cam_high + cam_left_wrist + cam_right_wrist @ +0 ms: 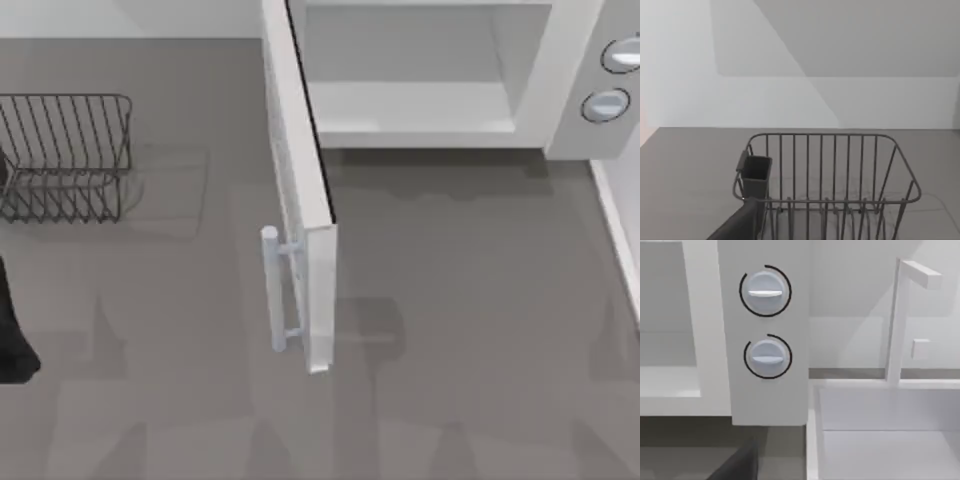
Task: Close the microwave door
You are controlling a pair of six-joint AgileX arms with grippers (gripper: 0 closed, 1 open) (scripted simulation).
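The microwave door (298,170) stands wide open. It is hinged at the left side of the white microwave body (570,60) and swings out toward the table's front, seen edge-on from above. Its pale bar handle (272,290) is on the left face near the free end. The cavity (410,90) is open. Two round knobs (765,290) face the right wrist view at close range, with a dark part of my right gripper (737,465) below them. My left arm (12,330) is at the table's left edge, far from the door. My left gripper (740,225) points at a wire rack.
A dark wire dish rack (65,155) stands at the back left, with a small dark cup (755,172) on its side. A white basin with a tall faucet (900,320) sits beside the microwave's knob side. A white ledge (615,230) runs along the table's right.
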